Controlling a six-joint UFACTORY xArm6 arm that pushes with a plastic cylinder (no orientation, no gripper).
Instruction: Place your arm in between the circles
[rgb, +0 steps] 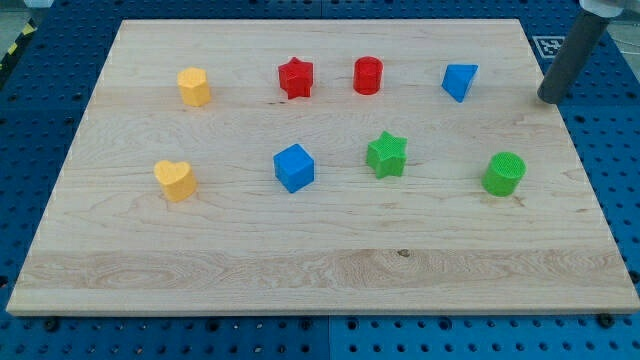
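Note:
The red circle (368, 76) stands near the board's top, just right of the middle. The green circle (504, 174) stands at the board's right, lower down. My tip (551, 99) is at the board's right edge near the top, to the right of the blue triangle (460, 81) and above and right of the green circle. It touches no block. The rod rises from it to the view's top right corner.
A red star (296, 78) lies left of the red circle. A green star (386, 155) and a blue cube (294, 167) lie mid-board. A yellow pentagon-like block (194, 87) and a yellow heart (175, 181) lie at the left. The wooden board (320, 270) rests on a blue pegboard.

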